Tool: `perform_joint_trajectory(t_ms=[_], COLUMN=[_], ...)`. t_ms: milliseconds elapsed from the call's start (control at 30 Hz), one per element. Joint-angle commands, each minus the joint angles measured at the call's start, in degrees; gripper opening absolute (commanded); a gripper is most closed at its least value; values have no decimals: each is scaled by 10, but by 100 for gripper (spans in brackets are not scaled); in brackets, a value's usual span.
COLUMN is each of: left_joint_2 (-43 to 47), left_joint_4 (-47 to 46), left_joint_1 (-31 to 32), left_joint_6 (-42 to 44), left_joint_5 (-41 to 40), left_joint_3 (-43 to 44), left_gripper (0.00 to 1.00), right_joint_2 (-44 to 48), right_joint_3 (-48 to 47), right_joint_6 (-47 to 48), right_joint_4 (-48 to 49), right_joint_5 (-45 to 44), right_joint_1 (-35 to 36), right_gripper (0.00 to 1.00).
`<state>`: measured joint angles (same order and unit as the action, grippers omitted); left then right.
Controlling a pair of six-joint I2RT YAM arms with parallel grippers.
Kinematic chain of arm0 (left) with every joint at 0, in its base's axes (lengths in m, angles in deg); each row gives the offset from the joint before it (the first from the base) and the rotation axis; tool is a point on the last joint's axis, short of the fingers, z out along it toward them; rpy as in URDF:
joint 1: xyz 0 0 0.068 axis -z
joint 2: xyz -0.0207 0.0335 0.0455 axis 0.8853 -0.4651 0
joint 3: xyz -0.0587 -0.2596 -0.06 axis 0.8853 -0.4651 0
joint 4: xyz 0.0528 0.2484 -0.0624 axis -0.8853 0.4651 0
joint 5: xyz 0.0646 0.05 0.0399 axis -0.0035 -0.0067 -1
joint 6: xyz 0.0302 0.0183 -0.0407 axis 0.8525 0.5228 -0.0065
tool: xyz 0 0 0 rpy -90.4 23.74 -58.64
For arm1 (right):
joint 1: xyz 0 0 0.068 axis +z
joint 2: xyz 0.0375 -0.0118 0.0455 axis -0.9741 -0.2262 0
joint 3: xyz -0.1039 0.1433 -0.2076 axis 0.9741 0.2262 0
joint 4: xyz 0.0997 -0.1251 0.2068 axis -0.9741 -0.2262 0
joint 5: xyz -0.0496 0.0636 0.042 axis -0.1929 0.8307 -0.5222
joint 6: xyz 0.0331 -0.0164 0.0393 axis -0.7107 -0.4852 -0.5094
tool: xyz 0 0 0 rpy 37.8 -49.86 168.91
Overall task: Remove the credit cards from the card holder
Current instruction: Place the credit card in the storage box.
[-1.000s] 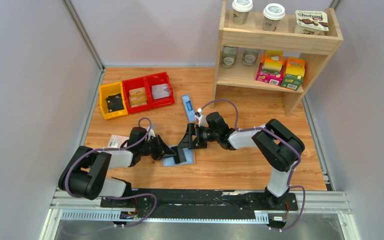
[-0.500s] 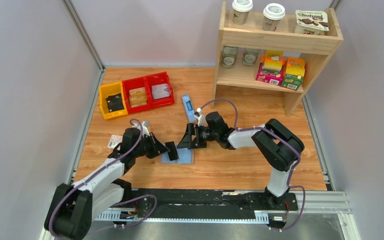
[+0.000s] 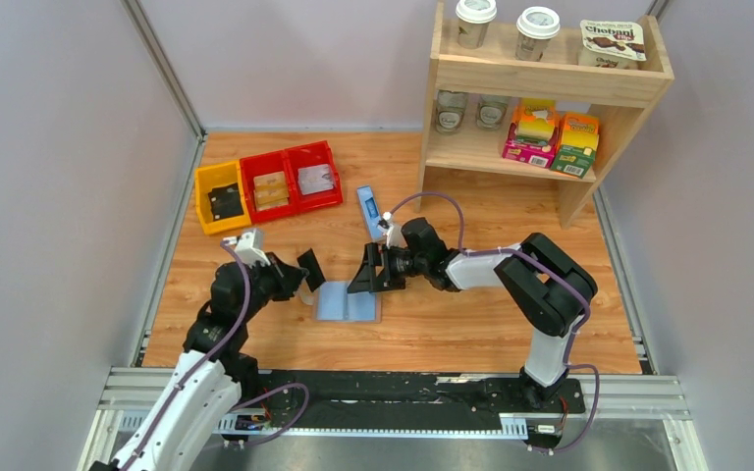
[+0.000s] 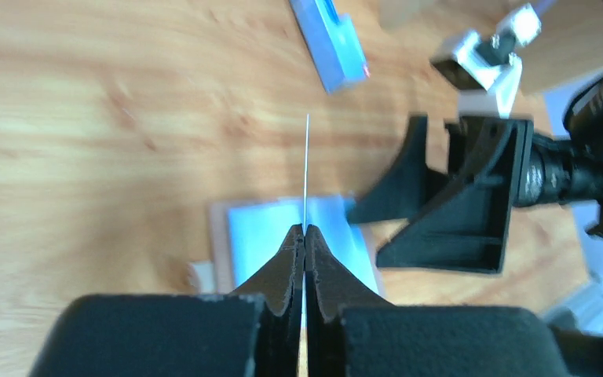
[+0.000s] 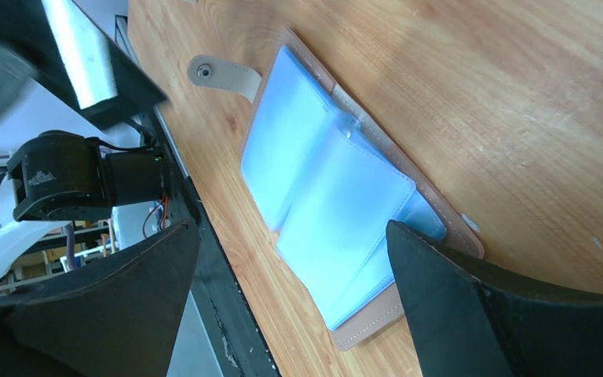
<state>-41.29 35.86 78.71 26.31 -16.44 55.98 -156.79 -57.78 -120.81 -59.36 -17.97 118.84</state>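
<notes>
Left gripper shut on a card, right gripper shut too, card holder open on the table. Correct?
Not quite: the right gripper is open, fingers spread over the card holder, per the right wrist view. Left gripper is shut on a card.

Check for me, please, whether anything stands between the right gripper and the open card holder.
Nothing visible does. The right gripper hangs with jaws open over the card holder, whose blue lining lies bare beneath. The left gripper, shut on a credit card, is off to its left.
</notes>
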Motion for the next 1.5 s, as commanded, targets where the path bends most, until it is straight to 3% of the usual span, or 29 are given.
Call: perform_joint_trajectory(t_ms=[0,200,400,500,567,667,800,1000,1333,1467], left_joint_2=[0,-159,-311,-371,-399,-446,-507,-609,-692,-699], left_joint_4=[76,76,-60,-177,-202,-208,-282,-301,-328,-342], left_joint_1=[-3,-3,-4,-26,-54,-107,-141,-193,-228,-228], left_joint_6=[140,337,589,717,751,785,859,864,869,854], left_joint_5=[-174,-357,-481,-471,-424,-343,-290,-244,-236,-241], left_joint_3=[117,275,337,326,330,345,340,372,377,353], left_gripper=[0,0,0,0,0,0,0,0,0,6], right_joint_2=[-23,-21,-25,-25,-25,-21,-22,-24,-30,-34], right_joint_3=[-12,-38,-51,-51,-54,-56,-59,-63,-65,-67], right_joint_6=[63,107,130,135,139,146,150,154,154,152], right_joint_4=[-97,-152,-171,-174,-177,-182,-189,-197,-197,-193], right_joint_5=[-42,-43,-35,-30,-29,-30,-29,-25,-17,-10], right_joint_1=[-5,-7,-7,-6,-6,-6,-7,-10,-17,-20], right_gripper=[100,100,100,100,100,100,100,100,100,100])
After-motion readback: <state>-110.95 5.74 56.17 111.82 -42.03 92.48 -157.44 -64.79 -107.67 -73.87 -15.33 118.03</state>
